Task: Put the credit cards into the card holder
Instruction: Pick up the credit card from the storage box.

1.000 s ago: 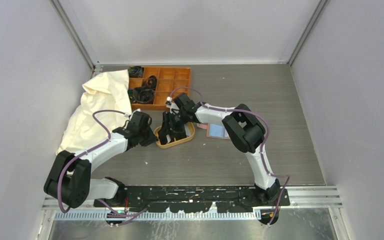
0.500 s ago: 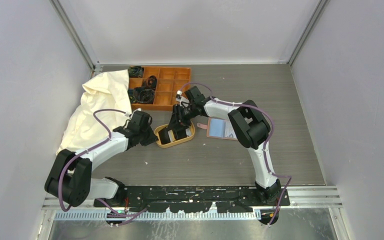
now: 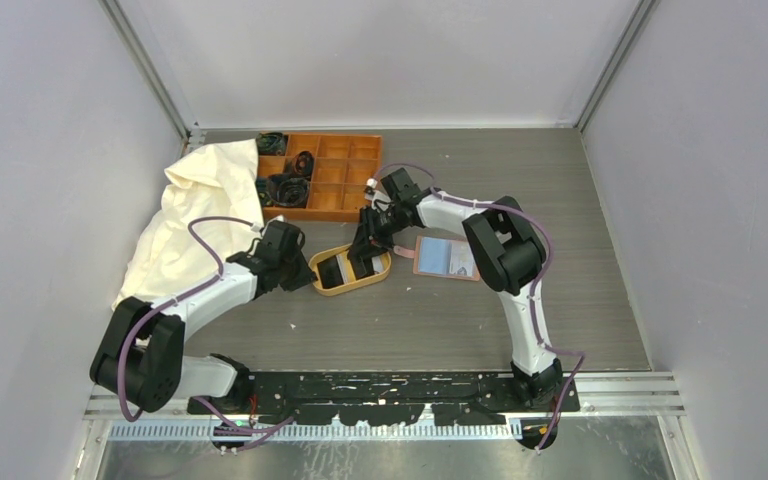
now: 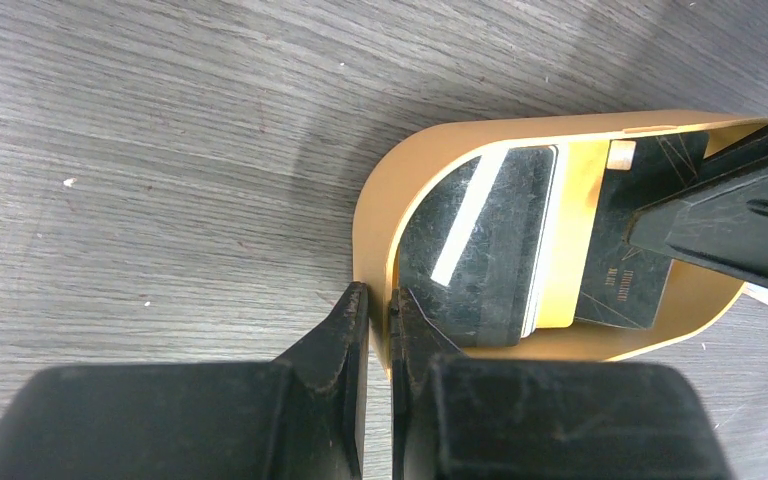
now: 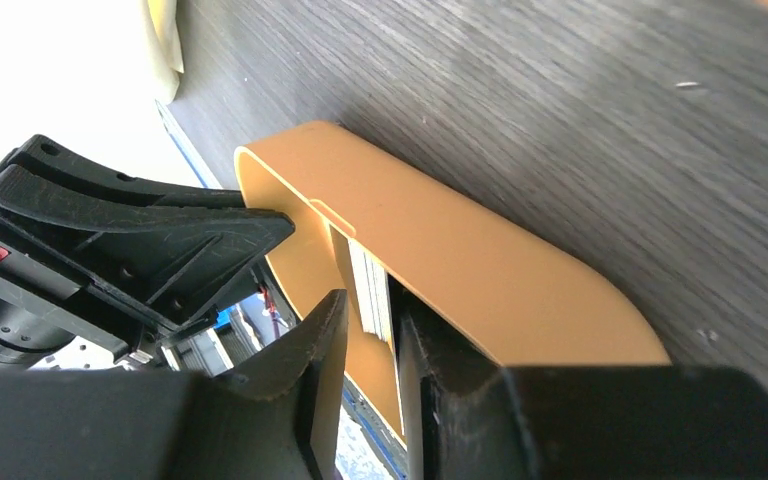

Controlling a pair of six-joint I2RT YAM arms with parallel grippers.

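Note:
Black credit cards [image 4: 488, 245] lie in an oval wooden tray [image 4: 382, 200]; one more black card [image 4: 628, 285] sits at its right end under my right gripper's fingers [image 4: 730, 215]. My left gripper [image 4: 378, 302] is shut on the tray's left rim. My right gripper [image 5: 368, 312] reaches into the tray [image 5: 490, 275], jaws narrowly apart around the pale edges of upright cards [image 5: 368, 282], one finger against the inner wall. From above, the right gripper [image 3: 365, 257] hangs over the tray [image 3: 345, 291]. The card holder [image 3: 444, 258] lies open just to the right.
An orange compartment box [image 3: 338, 172] with dark items stands behind the tray. A cream cloth [image 3: 195, 215] is heaped at the left. Grey walls close in the table on three sides.
My right gripper has shifted right over the tray and its jaws have narrowed. The card holder is more exposed. The left gripper has stayed on the tray rim.

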